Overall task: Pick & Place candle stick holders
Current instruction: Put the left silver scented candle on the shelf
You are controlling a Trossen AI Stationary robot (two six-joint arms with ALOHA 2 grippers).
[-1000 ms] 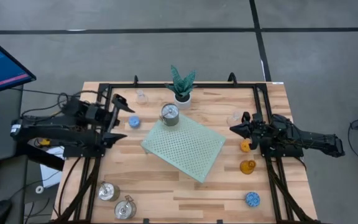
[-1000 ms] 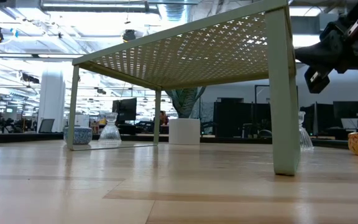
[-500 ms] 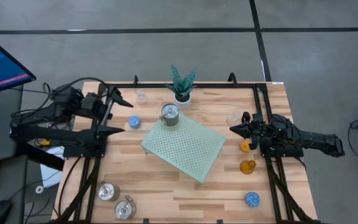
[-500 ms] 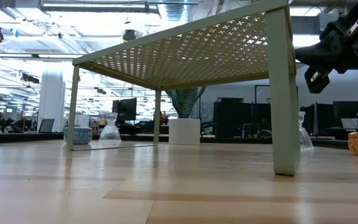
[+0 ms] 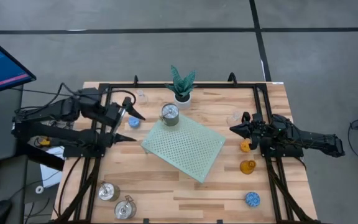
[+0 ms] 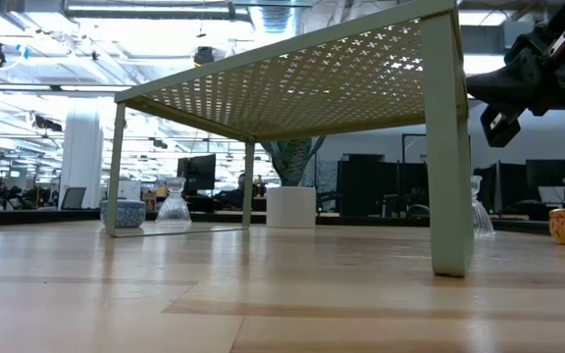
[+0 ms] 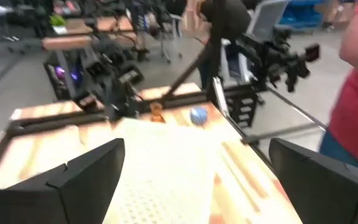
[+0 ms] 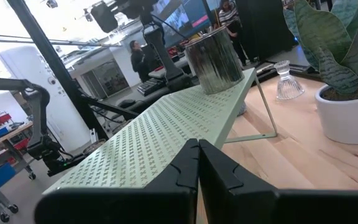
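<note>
Taking the pale green perforated stand [image 5: 183, 148] as your landmark: nearest you, two silver holders [image 5: 117, 200] sit at the counter's [image 5: 222, 199] front-left, and a blue bumpy holder [image 5: 252, 199] at front-right. Your right tool [image 5: 234, 129], pressed together, waits right of the stand near the orange holder [image 5: 246, 146]. Your left tool [image 5: 130, 126], spread wide and carrying nothing, hangs left of the stand beside another blue holder [image 5: 133, 122]. A silver holder [image 5: 169, 114] stands on the stand's far corner.

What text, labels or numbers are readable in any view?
None readable.
Monitor beside the table: lines on its screen too small to read.
Holders, such as the silver holder on the stand, and the plant pot: no labels visible.
</note>
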